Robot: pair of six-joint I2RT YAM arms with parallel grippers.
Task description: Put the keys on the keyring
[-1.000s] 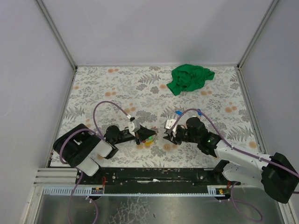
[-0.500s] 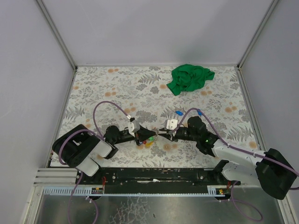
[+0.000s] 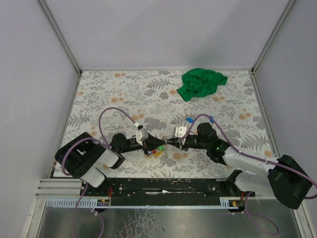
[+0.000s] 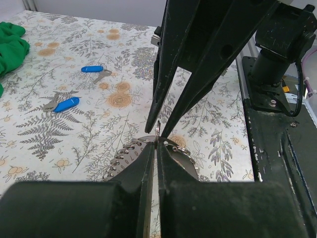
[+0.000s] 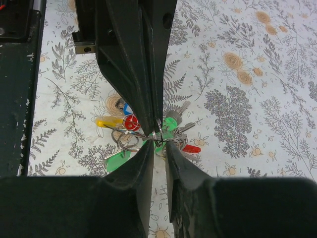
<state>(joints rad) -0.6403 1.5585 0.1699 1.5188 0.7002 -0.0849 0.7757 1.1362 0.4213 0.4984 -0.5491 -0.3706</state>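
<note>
Both raised, tips meeting | left gripper (image 3: 159, 143) pinching keyring (image 5: 157, 133) | right gripper (image 3: 172, 143) narrowed, grip unclear

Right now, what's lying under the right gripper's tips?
Keys with yellow, red and green heads, plus the keyring wire loops. Its fingers cover the bunch's middle, so any grip there is hidden.

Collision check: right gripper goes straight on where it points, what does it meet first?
The keyring wire at its tips, pinched by the shut left gripper; just behind, that gripper's fingers, tip to tip with the right gripper. Depth between them is unclear.
</note>
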